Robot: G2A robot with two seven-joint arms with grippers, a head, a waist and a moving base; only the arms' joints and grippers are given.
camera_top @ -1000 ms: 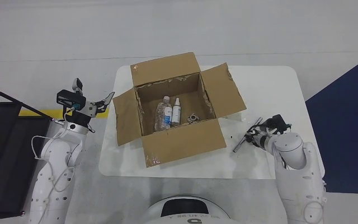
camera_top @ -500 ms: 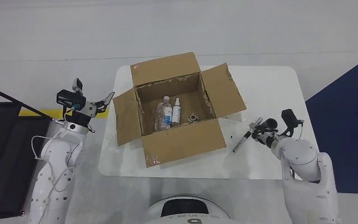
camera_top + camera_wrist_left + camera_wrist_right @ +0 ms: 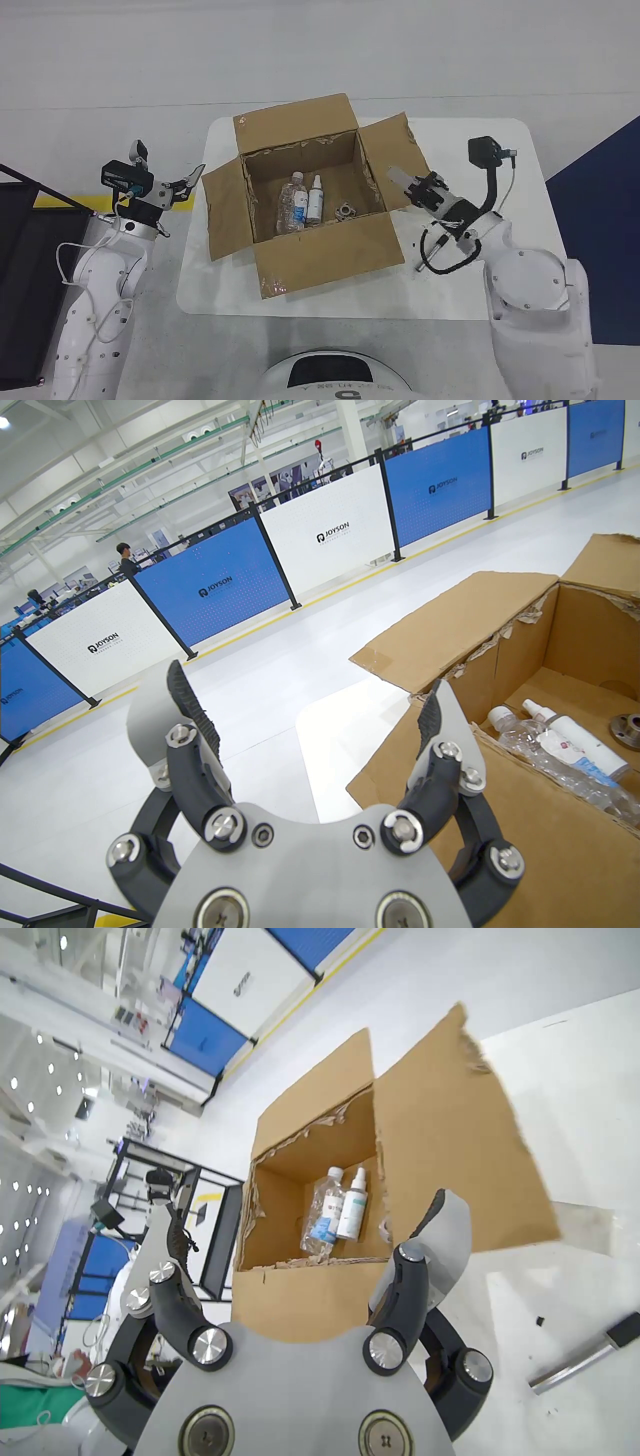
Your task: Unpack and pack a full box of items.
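An open cardboard box stands mid-table with its flaps spread. Inside lie a clear plastic bottle, a white spray bottle and a small metal flange; the two bottles also show in the right wrist view. My right gripper hovers open and empty over the box's right flap, facing the box opening. A metal rod with a black tip lies on the table toward its front edge. My left gripper hangs open and empty off the table's left edge, beside the left flap.
The white table has bare room right of the box and along its front edge. A black frame stands on the floor at far left. Blue and white barrier panels line the hall behind.
My right gripper has left the metal rod on the table, risen and swung left over the box's right flap. The left arm has not moved.
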